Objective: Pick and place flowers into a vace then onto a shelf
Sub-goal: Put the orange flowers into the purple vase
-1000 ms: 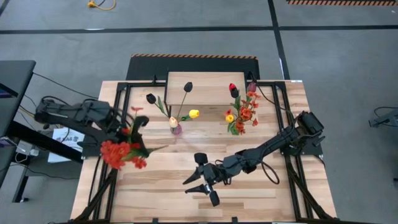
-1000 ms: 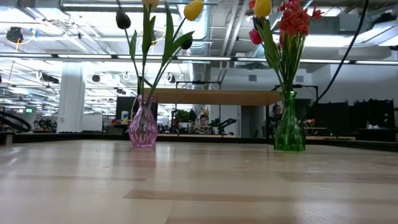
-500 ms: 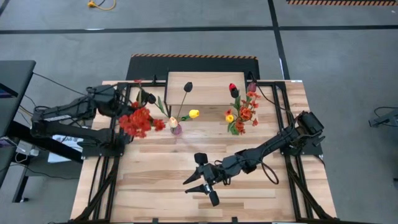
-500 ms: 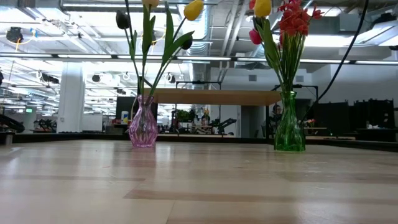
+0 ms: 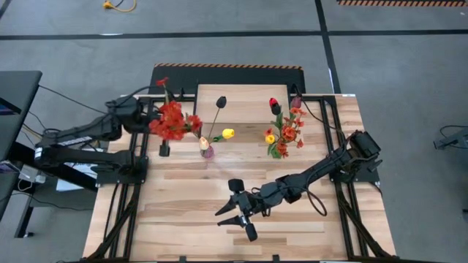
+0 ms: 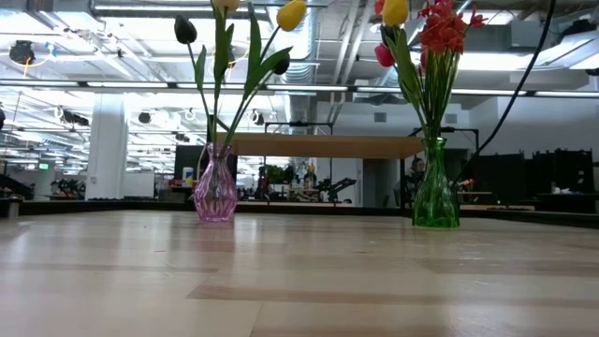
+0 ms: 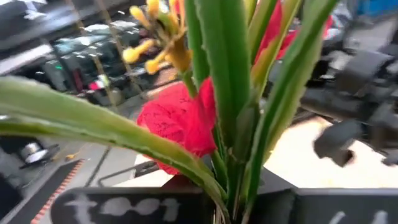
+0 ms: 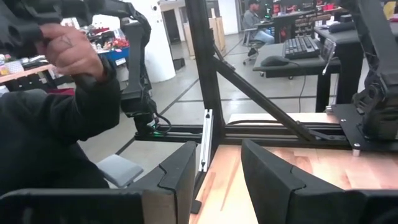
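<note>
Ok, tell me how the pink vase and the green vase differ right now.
The pink vase is squat and bulbous; the green vase is taller and slimmer. The pink vase holds yellow and dark tulips, the green vase a yellow tulip with orange-red sprays. Both are translucent and stand upright on the table in front of the shelf.

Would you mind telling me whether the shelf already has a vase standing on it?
No, in the high view the shelf shows a bare board, while the pink vase and green vase stand on the table in front.
</note>
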`<state>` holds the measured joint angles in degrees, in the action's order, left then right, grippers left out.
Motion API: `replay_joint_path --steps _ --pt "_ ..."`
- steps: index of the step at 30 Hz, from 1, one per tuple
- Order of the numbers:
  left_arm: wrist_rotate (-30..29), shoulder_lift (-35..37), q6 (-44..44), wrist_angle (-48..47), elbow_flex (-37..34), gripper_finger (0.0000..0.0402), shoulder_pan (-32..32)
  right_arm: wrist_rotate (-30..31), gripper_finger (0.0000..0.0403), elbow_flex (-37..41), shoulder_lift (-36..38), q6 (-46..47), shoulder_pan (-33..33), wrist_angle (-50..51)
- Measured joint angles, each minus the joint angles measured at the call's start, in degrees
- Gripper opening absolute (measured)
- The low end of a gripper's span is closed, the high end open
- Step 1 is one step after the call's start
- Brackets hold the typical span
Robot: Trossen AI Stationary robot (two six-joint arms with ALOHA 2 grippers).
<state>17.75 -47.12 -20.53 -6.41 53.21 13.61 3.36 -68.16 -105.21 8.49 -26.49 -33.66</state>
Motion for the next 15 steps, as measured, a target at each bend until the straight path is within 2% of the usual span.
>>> replay_joint_path --steps 8,15 --pt "4.26 0.69 4.4 5.97 -7.5 0.0 7.47 -0.02 0.0121 0.0 -0.02 -0.02 -0.12 0.22" --pt "6.24 0.69 7.31 13.31 -13.58 0.0 10.25 -0.01 0.0121 0.0 -0.02 0.0 0.38 0.28"
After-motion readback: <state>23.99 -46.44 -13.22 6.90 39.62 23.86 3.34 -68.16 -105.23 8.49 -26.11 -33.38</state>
